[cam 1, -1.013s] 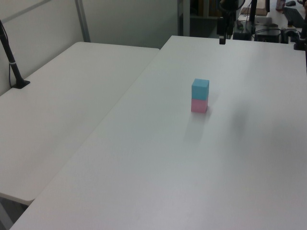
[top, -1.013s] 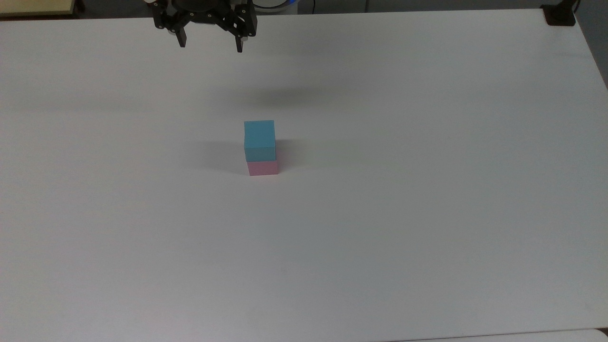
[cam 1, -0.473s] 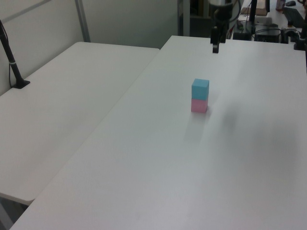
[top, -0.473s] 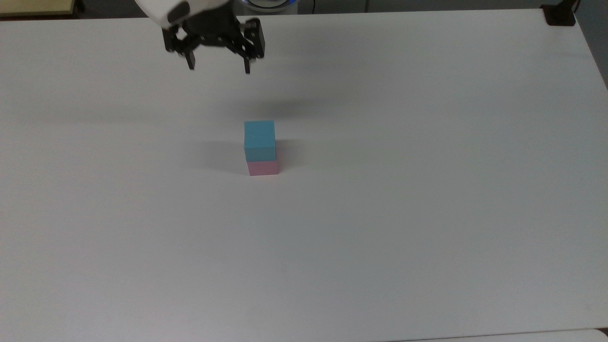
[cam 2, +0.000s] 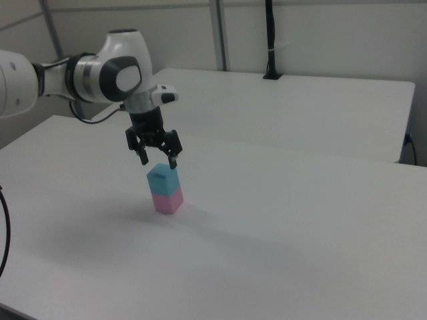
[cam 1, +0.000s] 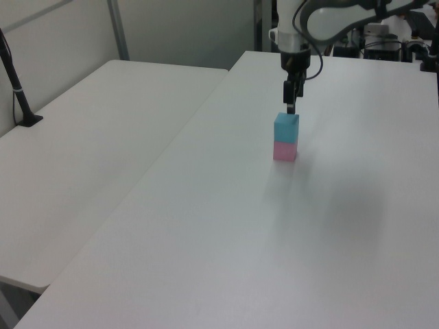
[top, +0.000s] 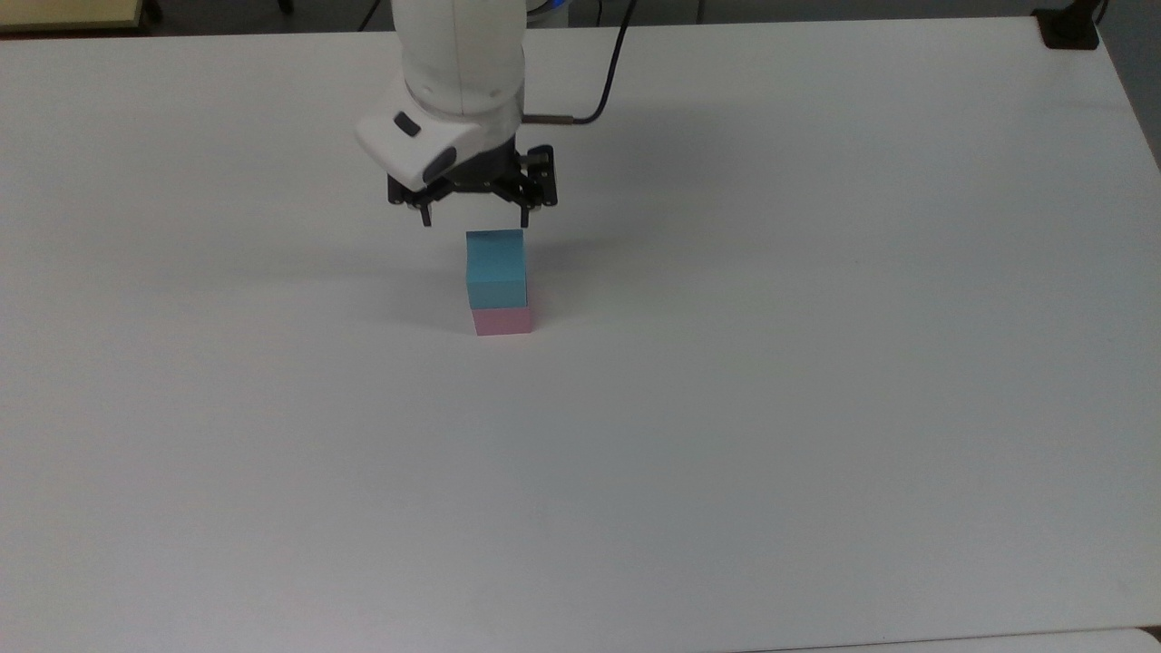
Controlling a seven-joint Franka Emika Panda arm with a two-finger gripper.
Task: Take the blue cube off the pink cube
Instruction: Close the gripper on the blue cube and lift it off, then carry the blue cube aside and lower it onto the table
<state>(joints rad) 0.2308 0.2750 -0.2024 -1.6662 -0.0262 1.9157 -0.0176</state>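
Note:
The blue cube (top: 495,267) (cam 1: 286,127) (cam 2: 162,179) stands squarely on top of the pink cube (top: 502,321) (cam 1: 285,151) (cam 2: 167,201) near the middle of the white table (top: 816,363). My gripper (top: 474,220) (cam 1: 290,106) (cam 2: 158,161) hangs open just above the blue cube, a little toward the top view's far side, with its two black fingers pointing down and spread wider than the cube. Nothing is between the fingers.
A second white table (cam 1: 89,157) adjoins in the left view's left, with a black post (cam 1: 17,89) on it. A black clamp (top: 1068,27) sits at the top view's far right corner. The arm's cable (top: 603,86) trails behind the wrist.
The arm has come from the table's far edge toward the stack and lowered, so the open gripper now hovers just over the blue cube. The cubes have not moved.

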